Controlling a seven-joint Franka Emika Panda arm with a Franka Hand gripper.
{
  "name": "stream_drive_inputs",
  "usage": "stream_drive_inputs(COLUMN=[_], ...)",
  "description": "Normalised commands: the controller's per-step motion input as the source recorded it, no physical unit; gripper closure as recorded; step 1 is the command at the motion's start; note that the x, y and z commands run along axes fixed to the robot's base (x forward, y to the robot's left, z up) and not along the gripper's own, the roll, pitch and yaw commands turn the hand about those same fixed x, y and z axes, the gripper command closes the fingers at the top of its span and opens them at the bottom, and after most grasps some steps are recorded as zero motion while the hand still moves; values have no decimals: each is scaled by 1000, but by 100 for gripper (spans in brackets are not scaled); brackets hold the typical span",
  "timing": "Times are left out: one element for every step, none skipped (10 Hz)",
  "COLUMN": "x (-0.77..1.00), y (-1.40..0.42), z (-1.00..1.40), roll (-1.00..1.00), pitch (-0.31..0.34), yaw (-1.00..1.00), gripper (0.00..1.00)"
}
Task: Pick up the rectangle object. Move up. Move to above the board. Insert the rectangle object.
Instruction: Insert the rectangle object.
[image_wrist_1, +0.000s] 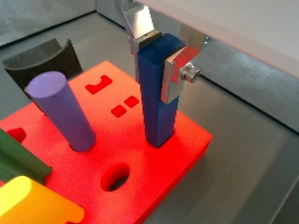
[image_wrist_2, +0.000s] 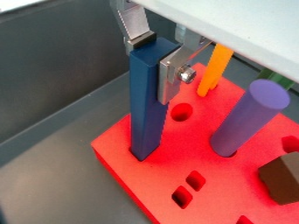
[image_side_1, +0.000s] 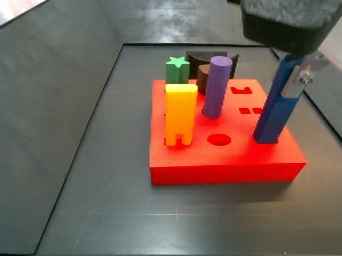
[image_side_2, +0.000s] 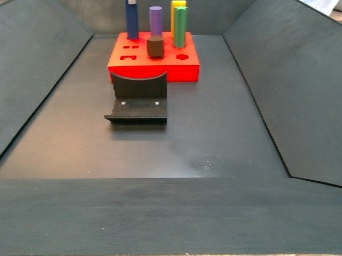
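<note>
Two gripper (image_wrist_1: 162, 54) plates flanking rectangle object (image_wrist_1: 158, 96)

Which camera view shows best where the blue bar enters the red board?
A wrist view: the rectangle object stands in the board, the hand around its top. The other wrist view and a side view show likewise; in the far side view it is tiny.

A purple cylinder (image_side_1: 215, 86) is seen standing upright, with a yellow-orange block (image_side_1: 181, 113) just left of it and nearer in that side view. A green star-topped piece (image_side_1: 177, 68) is set farther back, and the dark fixture (image_side_2: 139, 102) rests on the grey floor (image_side_2: 160, 150).
</note>
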Motion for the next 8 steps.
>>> stream_drive_inputs(x=[426, 597, 551, 551, 597, 623, 606, 629], y=[-9, 0, 0, 0, 0, 0, 0, -6], z=[-254, -274, -283, -294, -294, -291, -291, -303], roll=[151, 140, 79, 59, 63, 73, 60, 64], pitch=[271, 351, 309, 284, 293, 296, 270, 270], yaw=[-9, -97, -103, -111, -129, -137, -120, -109], gripper=[100, 100, 100, 100, 100, 100, 100, 100])
